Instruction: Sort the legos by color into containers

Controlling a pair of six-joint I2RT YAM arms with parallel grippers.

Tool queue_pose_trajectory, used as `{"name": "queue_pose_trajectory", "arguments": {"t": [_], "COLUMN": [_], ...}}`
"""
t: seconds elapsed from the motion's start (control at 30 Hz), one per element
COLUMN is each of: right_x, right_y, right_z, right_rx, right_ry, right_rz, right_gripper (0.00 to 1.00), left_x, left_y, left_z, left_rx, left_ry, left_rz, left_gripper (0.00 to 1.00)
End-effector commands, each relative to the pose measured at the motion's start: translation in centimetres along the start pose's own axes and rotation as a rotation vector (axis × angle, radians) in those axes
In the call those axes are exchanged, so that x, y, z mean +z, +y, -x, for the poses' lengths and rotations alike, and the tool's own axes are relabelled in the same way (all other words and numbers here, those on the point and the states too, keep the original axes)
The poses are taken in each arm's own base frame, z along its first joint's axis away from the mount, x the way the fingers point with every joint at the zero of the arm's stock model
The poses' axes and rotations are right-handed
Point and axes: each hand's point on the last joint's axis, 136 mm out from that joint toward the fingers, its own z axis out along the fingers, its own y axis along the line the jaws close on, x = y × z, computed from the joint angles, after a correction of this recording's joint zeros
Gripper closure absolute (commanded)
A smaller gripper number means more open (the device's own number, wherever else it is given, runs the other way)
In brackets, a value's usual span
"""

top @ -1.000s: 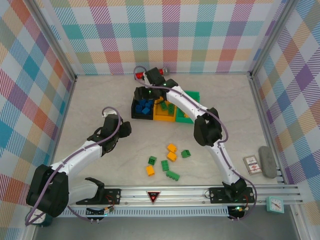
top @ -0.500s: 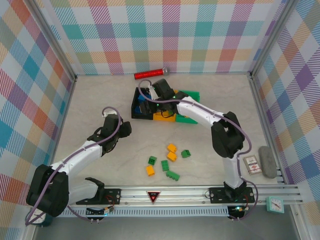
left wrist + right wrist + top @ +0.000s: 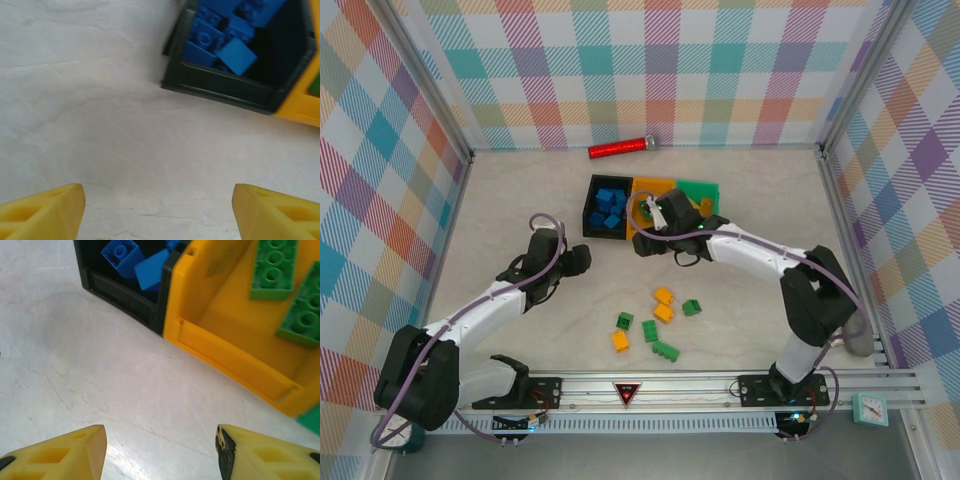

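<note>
The right gripper [image 3: 160, 450] is hovering just near of the yellow bin [image 3: 225, 357], its fingers [image 3: 60, 450] partly apart and holding nothing, seemingly ready for the loose legos [image 3: 663, 312]. The left gripper [image 3: 157, 210], wide and empty, is waiting beside the black bin [image 3: 220, 90].

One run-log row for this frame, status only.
left end effector: open, empty | right end effector: open, empty, near orange bin | orange bin: green bricks inside | black bin: blue bricks | loose bricks on table

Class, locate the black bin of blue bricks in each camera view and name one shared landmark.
Top external: black bin, centre, left end of the row.
Left wrist: black bin, upper right.
Right wrist: black bin, top left.
Shared landmark: orange-yellow bin beside it.
</note>
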Motion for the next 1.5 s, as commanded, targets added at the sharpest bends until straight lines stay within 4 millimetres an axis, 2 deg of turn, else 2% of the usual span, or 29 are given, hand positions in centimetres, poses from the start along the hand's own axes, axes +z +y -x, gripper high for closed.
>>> {"name": "queue_pose_trajectory", "arguments": {"t": [0.0,0.2,0.3,0.4,0.57,0.77,1.03,1.13,1.2,1.37,1.47], "right_x": [-2.4,-3.9,-4.2,-4.1,-3.4,-2.9,-3.2,-3.6,-3.9,-4.3,-4.2], "right_y": [-1.9,-6.2,-7.6,-8.5,-8.8,-9.5,-9.9,-10.0,-10.0,-10.2,-10.1], "right_z": [1.2,-1.6,-2.8,-3.5,-4.1,-5.8,-5.6,-5.6,-5.6,-5.5,-5.5], "right_rx": [0.023,0.124,0.149,0.165,0.187,0.208,0.222,0.228,0.229,0.23,0.231], "right_ry": [-0.099,-0.136,-0.152,-0.16,-0.161,-0.135,-0.148,-0.166,-0.179,-0.189,-0.185], "right_rz": [-0.027,-0.067,-0.081,-0.091,-0.076,-0.095,-0.096,-0.106,-0.108,-0.119,-0.114], "right_gripper": [0.4,0.39,0.39,0.38,0.38,0.37,0.36,0.36,0.36,0.36,0.36], "left_x": [-0.3,-2.1,-3.4,-4.6,-5.4,-5.0,-3.4,-2.8,-2.5,-2.1,-2.0], "left_y": [-2.6,-4.4,-5.4,-6.4,-8.2,-9.7,-10.5,-11.2,-10.7,-10.8,-10.5], "left_z": [-1.0,-4.8,-6.6,-8.4,-11.0,-13.7,-15.6,-16.3,-17.3,-18.3,-18.4], "left_rx": [-0.012,-0.042,-0.006,0.044,0.115,0.251,0.347,0.383,0.407,0.454,0.468], "left_ry": [0.041,0.146,0.191,0.251,0.334,0.424,0.486,0.508,0.552,0.587,0.583], "left_rz": [-0.176,-0.298,-0.34,-0.371,-0.414,-0.355,-0.271,-0.262,-0.225,-0.192,-0.171], "left_gripper": [0.23,0.22,0.22,0.23,0.24,0.25,0.29,0.34,0.37,0.48,0.61]}}
